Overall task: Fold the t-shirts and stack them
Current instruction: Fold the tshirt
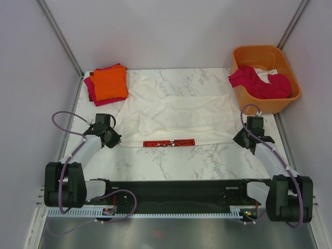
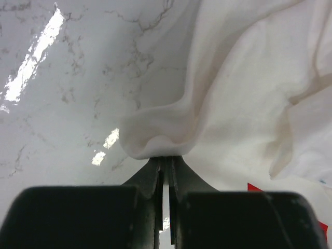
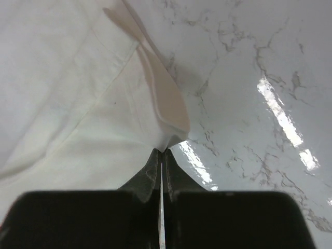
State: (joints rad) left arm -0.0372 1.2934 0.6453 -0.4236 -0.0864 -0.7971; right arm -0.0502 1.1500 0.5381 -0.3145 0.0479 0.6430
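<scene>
- Top view: the bench (image 1: 207,161) is glossy white marble with grey veins, closed in by plain grey walls (image 1: 171,31).
- The white tee (image 1: 176,116) lies spread and creased across the middle of the bench, its long axis running left to right. A red logo panel (image 1: 169,142) shows as a narrow strip along its near edge. I cannot tell which way the collar points.
- At the far left corner an orange tee (image 1: 110,84) lies folded on top of a folded magenta tee (image 1: 92,93).
- At the far right stands an orange tub (image 1: 259,50). It holds a crumpled magenta-red tee (image 1: 259,83), which spills over the left rim, and some white cloth (image 1: 265,74) behind it.
- The left fingers (image 1: 117,138) sit at the white tee's near left corner, and the right fingers (image 1: 237,137) at its near right corner.
- Left wrist view: the left fingers (image 2: 162,165) are pressed together on a rounded fold of the white tee (image 2: 244,88). The cloth fans up and to the right. Bare marble (image 2: 78,78) with bright glare lies to the left, and a bit of red (image 2: 254,188) peeps out at the lower right.
- Right wrist view: the right fingers (image 3: 158,161) are clamped on a pointed corner of the white tee (image 3: 67,93), which spreads to the left with a seam showing. Shiny marble (image 3: 249,78) lies to the right.
</scene>
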